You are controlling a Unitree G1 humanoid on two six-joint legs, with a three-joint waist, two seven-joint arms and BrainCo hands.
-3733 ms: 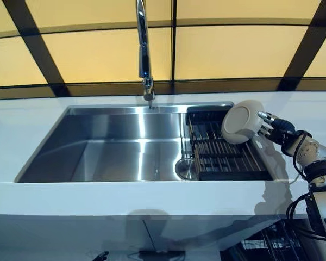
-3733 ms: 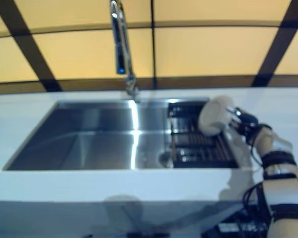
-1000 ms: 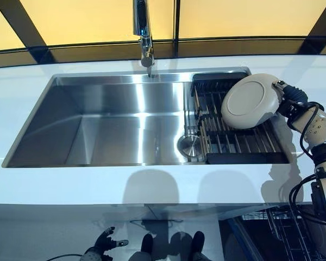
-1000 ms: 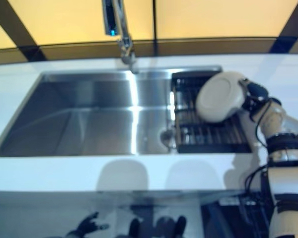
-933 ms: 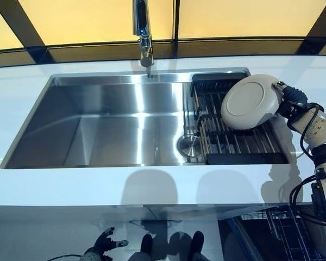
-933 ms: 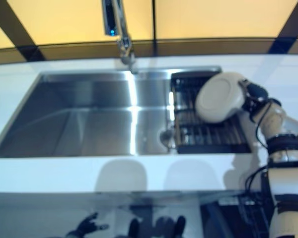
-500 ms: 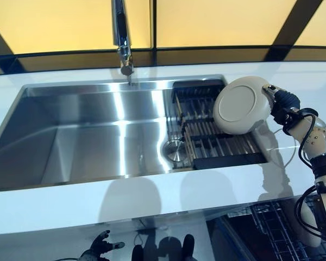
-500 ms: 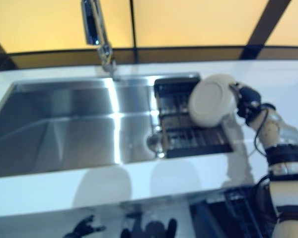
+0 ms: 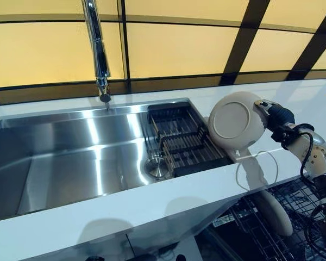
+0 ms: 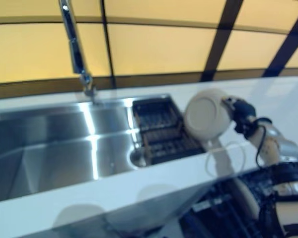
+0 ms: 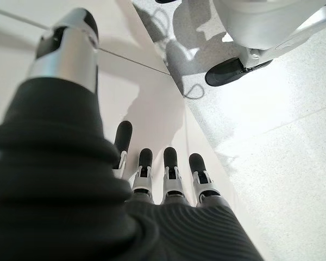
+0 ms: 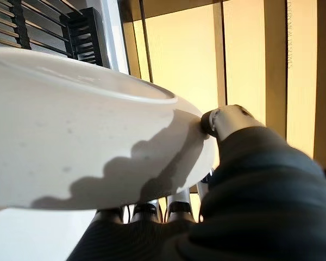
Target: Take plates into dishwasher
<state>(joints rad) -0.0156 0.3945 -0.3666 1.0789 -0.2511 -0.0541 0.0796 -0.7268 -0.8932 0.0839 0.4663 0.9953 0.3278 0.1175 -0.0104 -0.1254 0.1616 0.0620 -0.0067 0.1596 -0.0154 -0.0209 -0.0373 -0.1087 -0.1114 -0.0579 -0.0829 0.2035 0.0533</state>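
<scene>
We see the white countertop (image 9: pixel 152 204) crossing the left eye view from lower left to right, with the stainless sink (image 9: pixel 70 157) set into it across the left and centre. The tall faucet (image 9: pixel 95 49) rises at the upper left of the frame, behind the basin. A black dish rack (image 9: pixel 182 144) sits in the right end of the sink, with the round drain (image 9: pixel 156 167) just beside its lower left corner. At the lower right of the frame the dishwasher rack (image 9: pixel 271 228) shows below the counter edge, with a plate (image 9: pixel 274 212) standing in it. At right of centre, our right hand (image 9: pixel 271 115) holds the cream plate (image 9: pixel 233 122) on edge above the right end of the dish rack and the counter; its fingers and thumb pinch the rim, as the right wrist view confirms. Our left hand (image 11: pixel 152 185) shows only in the left wrist view, fingers straight and holding nothing.
</scene>
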